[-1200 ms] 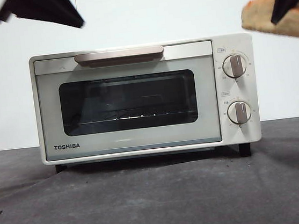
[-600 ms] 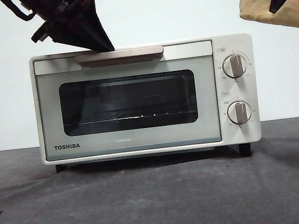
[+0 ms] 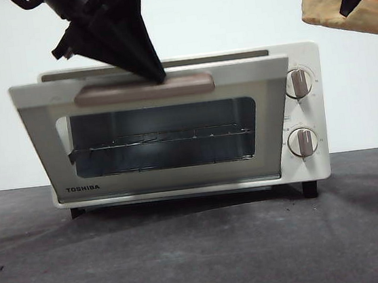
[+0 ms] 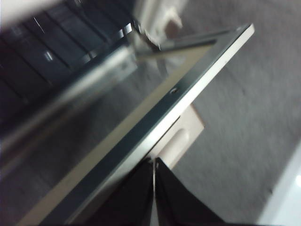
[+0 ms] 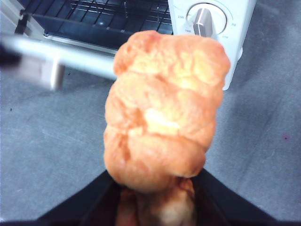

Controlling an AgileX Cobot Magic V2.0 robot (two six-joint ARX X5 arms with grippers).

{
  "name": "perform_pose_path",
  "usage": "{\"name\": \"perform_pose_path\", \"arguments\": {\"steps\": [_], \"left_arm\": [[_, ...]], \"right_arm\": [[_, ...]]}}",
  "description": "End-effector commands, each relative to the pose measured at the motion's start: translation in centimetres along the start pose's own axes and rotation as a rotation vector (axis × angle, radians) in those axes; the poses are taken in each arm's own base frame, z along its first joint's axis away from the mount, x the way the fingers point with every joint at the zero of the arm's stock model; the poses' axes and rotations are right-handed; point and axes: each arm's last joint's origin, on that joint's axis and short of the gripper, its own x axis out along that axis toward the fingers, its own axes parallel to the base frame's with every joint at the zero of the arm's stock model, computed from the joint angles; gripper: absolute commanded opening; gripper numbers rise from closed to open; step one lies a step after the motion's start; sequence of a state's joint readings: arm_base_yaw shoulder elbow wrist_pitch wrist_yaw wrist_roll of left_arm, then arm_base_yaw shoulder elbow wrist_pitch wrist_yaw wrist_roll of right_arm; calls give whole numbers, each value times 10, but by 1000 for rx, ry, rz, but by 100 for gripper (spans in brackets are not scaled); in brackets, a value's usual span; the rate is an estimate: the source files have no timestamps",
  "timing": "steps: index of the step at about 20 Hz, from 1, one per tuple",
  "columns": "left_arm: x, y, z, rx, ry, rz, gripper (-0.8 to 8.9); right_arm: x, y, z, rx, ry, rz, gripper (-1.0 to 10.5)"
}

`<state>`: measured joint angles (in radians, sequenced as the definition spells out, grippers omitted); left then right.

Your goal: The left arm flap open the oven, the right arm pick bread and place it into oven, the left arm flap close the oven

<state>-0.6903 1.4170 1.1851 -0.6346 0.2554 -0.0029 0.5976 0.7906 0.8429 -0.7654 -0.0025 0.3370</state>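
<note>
Dark grey cloth tabletop [image 3: 201, 249], white wall behind. Cream-white TOSHIBA toaster oven [image 3: 302, 111] door now tilted ajar, shut 0.5 s ago; left gripper [image 3: 158, 77], jaws together, on its beige handle [image 3: 143, 88]. Right gripper [image 5: 157, 197] clamps golden-brown bread loaf [image 3: 345, 11] above the oven's right end.

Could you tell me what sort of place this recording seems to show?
Probably a lab test bench rather than a kitchen: a toaster oven alone on a grey cloth-covered table, a plain white backdrop, and bread.
</note>
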Motion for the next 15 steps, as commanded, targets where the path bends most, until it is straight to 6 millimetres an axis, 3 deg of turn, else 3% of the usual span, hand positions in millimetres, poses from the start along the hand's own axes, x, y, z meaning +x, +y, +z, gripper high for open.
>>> {"name": "perform_pose_path", "arguments": {"steps": [1,11,15], "left_arm": [[11,-5,-8,-14,93,9,17],[12,-19,-14,-28,158,-15,17],[-9,-10,-7,-61,45,9,17]], "right_arm": [[-4,3,6,-19,-32,15,176],[-4,4,6,-22,-29,19,176],[-4,4,6,-22,-26,26,176]]}}
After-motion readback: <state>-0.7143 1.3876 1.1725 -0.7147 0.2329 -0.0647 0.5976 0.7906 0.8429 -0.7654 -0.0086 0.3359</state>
